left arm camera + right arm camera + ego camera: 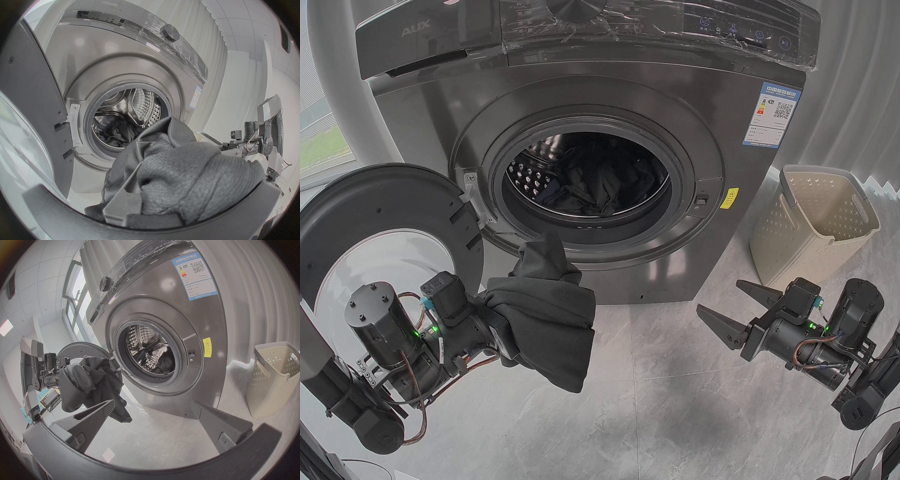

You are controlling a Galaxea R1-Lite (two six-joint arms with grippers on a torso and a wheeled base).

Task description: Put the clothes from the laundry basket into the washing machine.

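Left gripper (506,342) is clamped on a dark grey garment (553,319), which hangs just in front of the washing machine (650,81), below its open port. Dark clothes (600,181) lie in the drum. Right gripper (717,297) hangs spread wide and empty, near the beige laundry basket (800,237) standing beside the machine.
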